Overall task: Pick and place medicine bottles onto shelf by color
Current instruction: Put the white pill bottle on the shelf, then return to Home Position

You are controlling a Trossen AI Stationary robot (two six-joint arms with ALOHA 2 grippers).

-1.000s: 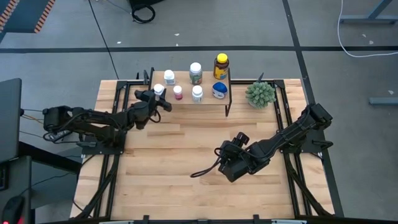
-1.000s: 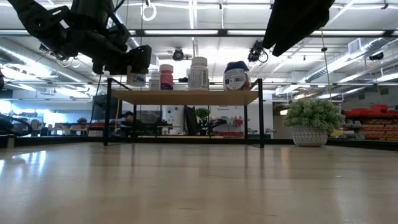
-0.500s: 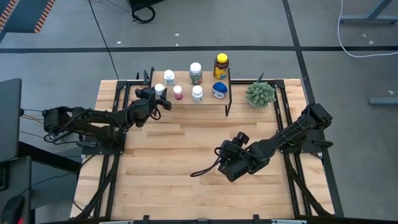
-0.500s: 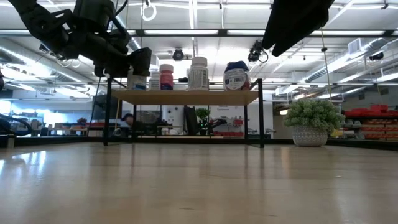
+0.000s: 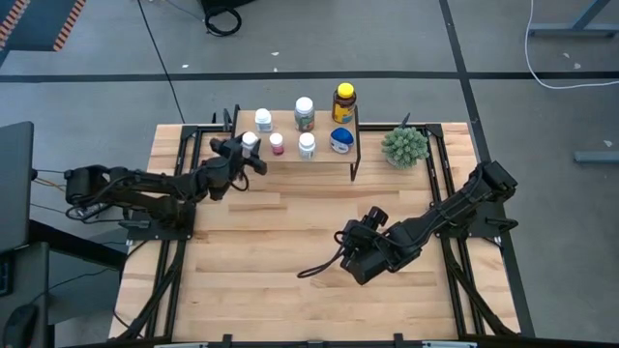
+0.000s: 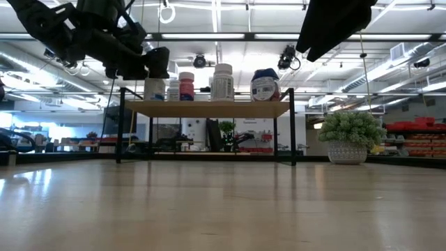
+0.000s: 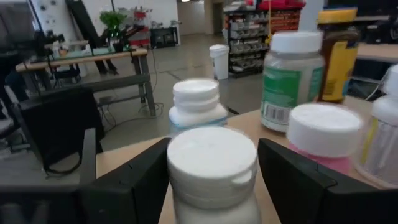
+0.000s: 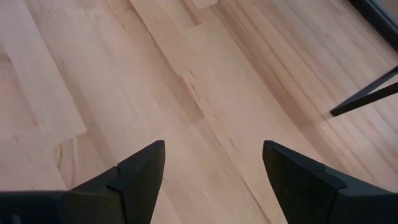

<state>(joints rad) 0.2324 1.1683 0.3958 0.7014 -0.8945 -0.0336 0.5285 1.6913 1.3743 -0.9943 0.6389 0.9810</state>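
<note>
Bright, even overhead strip lighting; soft shadows. Glare on the tabletop at six o'clock. Nearest white cap blurred in the left wrist view.

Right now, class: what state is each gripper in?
Left gripper: open, fingers either side of a white-capped bottle on the shelf.
Right gripper: open, holding nothing.

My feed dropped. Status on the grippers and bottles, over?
Left gripper at shelf, jaws open around a white-capped bottle. Right gripper open, empty, over table. Six other bottles on shelf. Nothing in the way.
</note>
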